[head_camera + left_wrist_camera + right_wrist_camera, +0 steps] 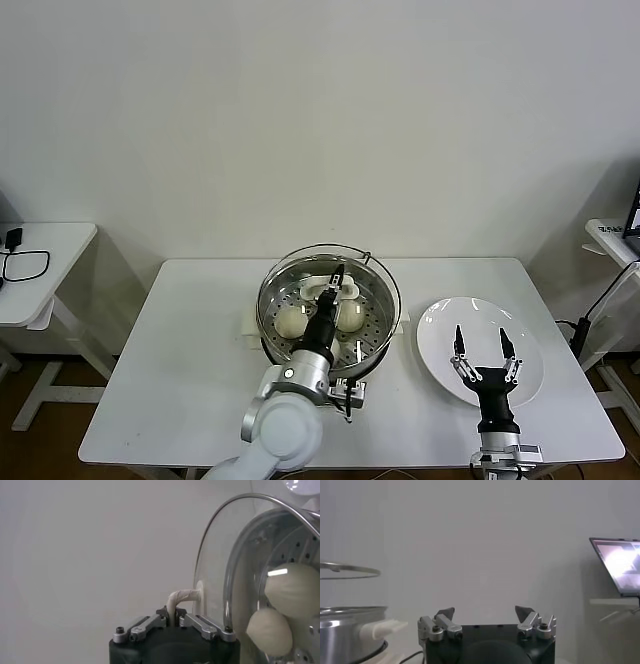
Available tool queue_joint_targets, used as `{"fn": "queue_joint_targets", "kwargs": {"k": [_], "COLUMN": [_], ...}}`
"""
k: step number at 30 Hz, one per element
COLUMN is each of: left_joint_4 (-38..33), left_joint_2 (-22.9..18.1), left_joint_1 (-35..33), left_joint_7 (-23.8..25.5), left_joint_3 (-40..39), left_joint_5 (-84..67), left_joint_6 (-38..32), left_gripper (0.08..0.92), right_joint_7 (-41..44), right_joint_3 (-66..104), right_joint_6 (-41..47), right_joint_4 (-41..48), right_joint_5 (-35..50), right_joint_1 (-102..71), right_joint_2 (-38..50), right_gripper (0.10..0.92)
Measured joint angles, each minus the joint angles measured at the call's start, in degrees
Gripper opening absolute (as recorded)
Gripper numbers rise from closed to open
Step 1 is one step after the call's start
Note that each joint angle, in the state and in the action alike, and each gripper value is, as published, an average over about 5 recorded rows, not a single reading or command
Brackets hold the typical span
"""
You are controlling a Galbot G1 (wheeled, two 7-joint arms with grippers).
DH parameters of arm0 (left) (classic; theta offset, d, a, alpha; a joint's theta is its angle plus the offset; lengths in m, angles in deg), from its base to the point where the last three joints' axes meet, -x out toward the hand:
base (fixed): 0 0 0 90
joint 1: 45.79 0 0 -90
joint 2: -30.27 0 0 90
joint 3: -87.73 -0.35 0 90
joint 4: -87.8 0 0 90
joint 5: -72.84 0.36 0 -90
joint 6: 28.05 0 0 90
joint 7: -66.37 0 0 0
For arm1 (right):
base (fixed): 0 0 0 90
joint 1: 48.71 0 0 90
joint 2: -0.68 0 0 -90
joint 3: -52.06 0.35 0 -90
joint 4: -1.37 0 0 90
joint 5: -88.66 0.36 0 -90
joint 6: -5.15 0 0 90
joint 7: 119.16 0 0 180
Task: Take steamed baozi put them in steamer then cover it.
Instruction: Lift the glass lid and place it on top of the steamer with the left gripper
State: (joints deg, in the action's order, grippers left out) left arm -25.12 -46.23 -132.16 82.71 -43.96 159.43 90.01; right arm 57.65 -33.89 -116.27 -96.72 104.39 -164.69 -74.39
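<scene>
Two hands: both in view.
Left hand [338, 277]: clamped on glass lid [330, 294] handle, above steamer [375, 345] holding baozi [291, 321].
Right hand [483, 349]: fingers apart, roughly level over plate [440, 325].

White rounded left arm [283, 425], black grippers, silver screwed finger links [440, 627]

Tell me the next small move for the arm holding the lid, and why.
Probably lower it straight down. The left gripper is shut on the glass lid's white handle, and the lid hangs over the steamer with a gap showing in the right wrist view. Baozi already sit inside; the plate is bare, with the right gripper open over it.
</scene>
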Motion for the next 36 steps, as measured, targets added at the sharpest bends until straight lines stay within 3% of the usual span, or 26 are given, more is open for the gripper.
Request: {"fn": "queue_joint_targets", "kwargs": {"k": [36], "left_joint_4": [6.2], "left_joint_2": [-1.7], "left_joint_1": [1.4], "left_joint_7": [-1.8], "left_joint_3": [0.4], "left_joint_5": [-2.8], "left_joint_6": [1.3], "left_gripper": [0.195], "right_joint_7": [-0.2], "right_joint_3": [-0.2], "right_joint_6": [-0.2], "right_joint_4": [-0.2], "right_joint_5": [-1.5], "right_joint_1": [-0.5], "right_joint_2": [0.1], "right_gripper": [0.823]}}
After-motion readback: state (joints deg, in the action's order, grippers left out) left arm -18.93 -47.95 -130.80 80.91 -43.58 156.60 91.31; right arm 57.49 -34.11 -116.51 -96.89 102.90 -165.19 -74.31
